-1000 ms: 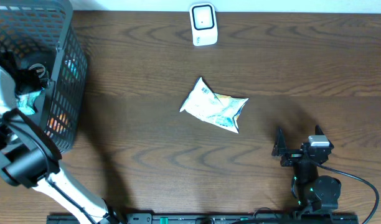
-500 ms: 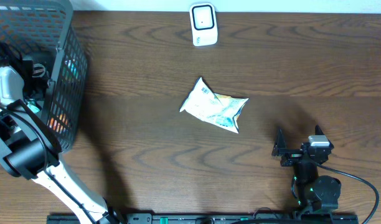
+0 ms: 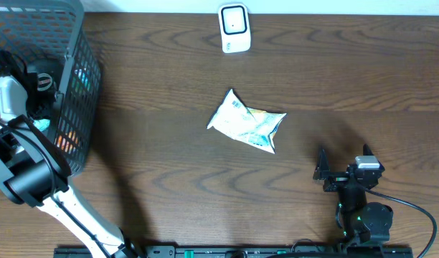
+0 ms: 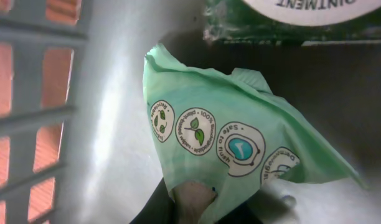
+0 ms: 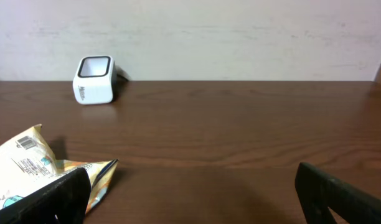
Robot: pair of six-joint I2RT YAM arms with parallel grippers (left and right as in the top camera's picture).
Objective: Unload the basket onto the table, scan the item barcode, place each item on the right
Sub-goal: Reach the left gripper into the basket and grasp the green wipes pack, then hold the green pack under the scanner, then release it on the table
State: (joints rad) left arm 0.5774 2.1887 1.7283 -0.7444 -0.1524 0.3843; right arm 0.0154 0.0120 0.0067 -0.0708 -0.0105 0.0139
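My left gripper (image 4: 197,208) reaches down inside the grey basket (image 3: 74,50) at the far left, shut on the lower edge of a pale green packet (image 4: 215,118) printed with round leaf logos. In the overhead view only a teal-green bit of that packet (image 3: 39,123) shows beside the arm. The white barcode scanner (image 3: 234,29) stands at the table's back middle. My right gripper (image 3: 343,154) rests at the front right, open with nothing between its fingers (image 5: 60,199), and faces the scanner (image 5: 94,79).
A white and yellow snack bag (image 3: 248,122) lies mid-table, its barcode corner (image 5: 25,144) toward the back. A dark green ointment box (image 4: 290,28) lies in the basket behind the packet. The basket's wall bars (image 4: 35,112) stand close on the left.
The left gripper went from open to shut on the green packet, and the left arm shifted slightly inside the basket. The right arm and the snack bag have not moved.
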